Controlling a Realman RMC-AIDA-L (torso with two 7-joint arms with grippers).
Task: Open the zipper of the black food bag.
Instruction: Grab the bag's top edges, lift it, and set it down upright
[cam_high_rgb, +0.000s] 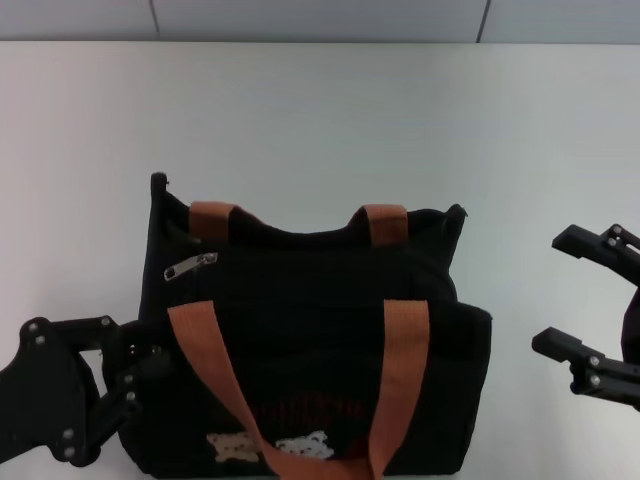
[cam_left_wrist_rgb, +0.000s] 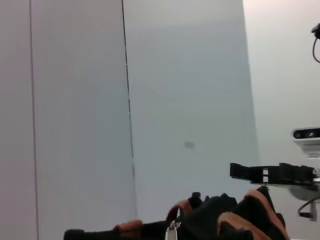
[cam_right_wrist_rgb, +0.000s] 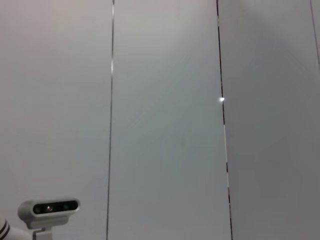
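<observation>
The black food bag (cam_high_rgb: 320, 340) stands upright in the middle of the white table, its orange-brown strap handles (cam_high_rgb: 205, 360) hanging over the front and its bear patches low on the front. A silver zipper pull (cam_high_rgb: 190, 266) lies on the top near the bag's left end. My left gripper (cam_high_rgb: 135, 380) is pressed against the bag's lower left side. My right gripper (cam_high_rgb: 553, 292) hovers open to the right of the bag, apart from it. The left wrist view shows the bag's top (cam_left_wrist_rgb: 220, 220) and the pull (cam_left_wrist_rgb: 172, 231). The right wrist view shows no bag.
The white table (cam_high_rgb: 320, 120) stretches bare behind and beside the bag, ending at a grey panelled wall (cam_high_rgb: 320, 18). A small camera (cam_right_wrist_rgb: 48, 207) on a stand shows in the right wrist view and again as the camera (cam_left_wrist_rgb: 306, 134) in the left wrist view.
</observation>
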